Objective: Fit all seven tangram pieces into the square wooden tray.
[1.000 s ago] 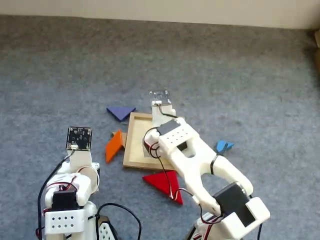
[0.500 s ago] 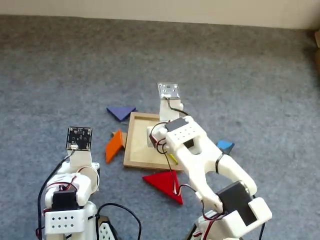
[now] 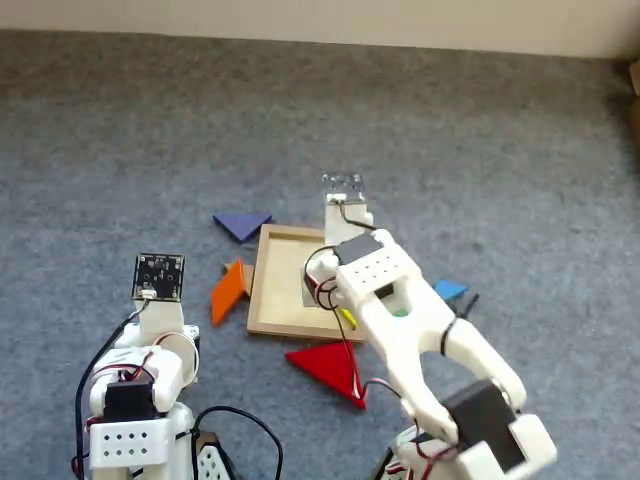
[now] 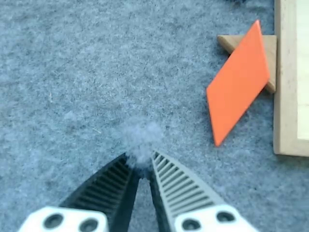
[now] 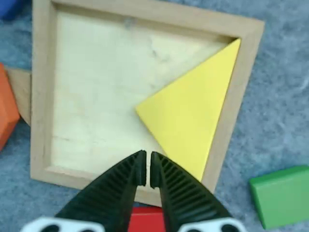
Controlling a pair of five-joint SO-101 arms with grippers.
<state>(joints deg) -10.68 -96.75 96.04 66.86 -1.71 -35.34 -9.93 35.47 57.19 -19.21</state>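
Observation:
The square wooden tray (image 5: 42,96) holds a yellow triangle (image 5: 193,113), which lies against one wall with its lower corner inside the rim. My right gripper (image 5: 146,166) hovers shut and holding nothing above the tray's near rim. In the high view the right arm (image 3: 375,280) covers the right half of the tray (image 3: 270,290). Outside the tray lie a navy triangle (image 3: 242,224), an orange parallelogram (image 3: 228,291), a red triangle (image 3: 330,368) and a blue piece (image 3: 449,290). My left gripper (image 4: 142,166) is shut over bare carpet, short of the orange parallelogram (image 4: 239,82).
A green square (image 5: 280,195) sits on the carpet just off the tray's corner. A plain wooden triangle (image 4: 231,42) lies partly under the orange piece beside the tray rim (image 4: 285,96). The left arm (image 3: 150,350) stands at the near left. Grey carpet covers the whole table.
The right arm shifted slightly to the right and up. The yellow triangle's edge and a bit of the green square have come out from behind it. The left arm kept still.

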